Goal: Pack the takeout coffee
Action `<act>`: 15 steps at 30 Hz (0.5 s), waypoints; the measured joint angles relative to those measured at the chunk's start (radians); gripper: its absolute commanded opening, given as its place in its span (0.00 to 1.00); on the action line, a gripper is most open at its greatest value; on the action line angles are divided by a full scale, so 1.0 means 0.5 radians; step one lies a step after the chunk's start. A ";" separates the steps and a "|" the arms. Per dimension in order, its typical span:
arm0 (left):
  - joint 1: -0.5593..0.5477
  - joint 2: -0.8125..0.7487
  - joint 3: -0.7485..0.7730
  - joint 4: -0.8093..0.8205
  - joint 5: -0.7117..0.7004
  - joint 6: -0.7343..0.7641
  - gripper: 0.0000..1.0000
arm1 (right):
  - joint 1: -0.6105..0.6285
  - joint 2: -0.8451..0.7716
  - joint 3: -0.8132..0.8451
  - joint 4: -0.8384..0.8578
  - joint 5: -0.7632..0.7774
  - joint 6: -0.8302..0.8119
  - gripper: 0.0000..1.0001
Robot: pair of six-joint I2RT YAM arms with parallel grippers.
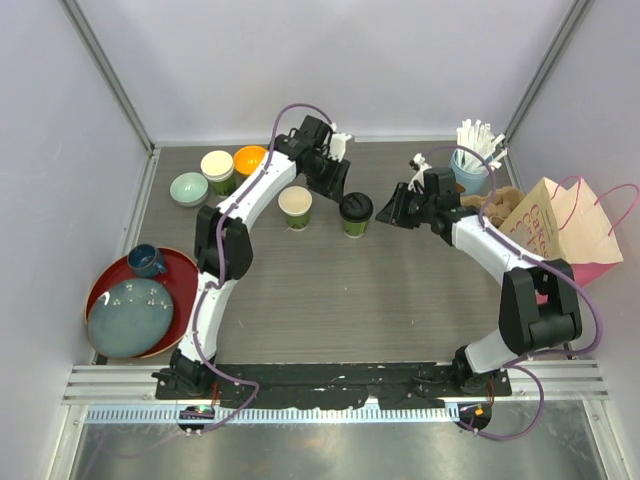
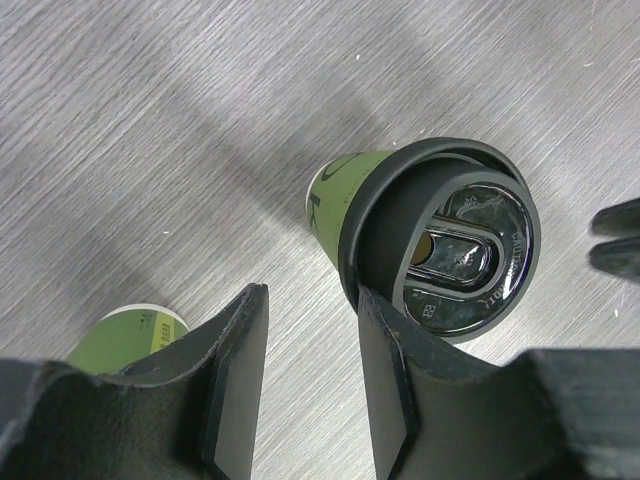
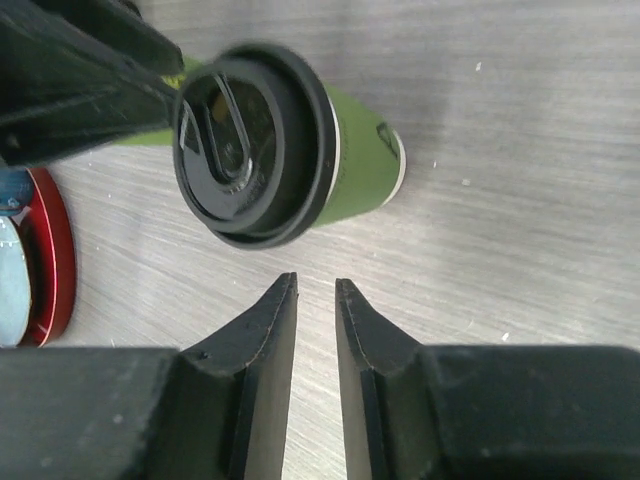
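A dark-green cup with a black lid stands upright mid-table; it also shows in the left wrist view and the right wrist view. A second green cup, white inside and without a lid, stands just left of it and shows at the lower left of the left wrist view. My left gripper is open and empty, between the two cups, with one finger close to the lid's rim. My right gripper is just right of the lidded cup, its jaws narrowly apart with nothing between them.
A third green cup, an orange bowl and a pale green bowl stand at the back left. A red tray holds a blue plate and mug. A light-blue cup of straws and a paper bag stand at the right.
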 measured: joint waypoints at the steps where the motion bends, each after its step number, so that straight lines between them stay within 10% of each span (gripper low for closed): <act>1: 0.001 -0.003 0.000 -0.010 -0.003 0.007 0.45 | -0.009 0.001 0.043 -0.035 0.000 -0.024 0.30; 15: 0.001 -0.536 -0.575 -0.013 0.022 0.092 0.42 | -0.063 0.579 0.948 -0.162 -0.368 -0.574 0.60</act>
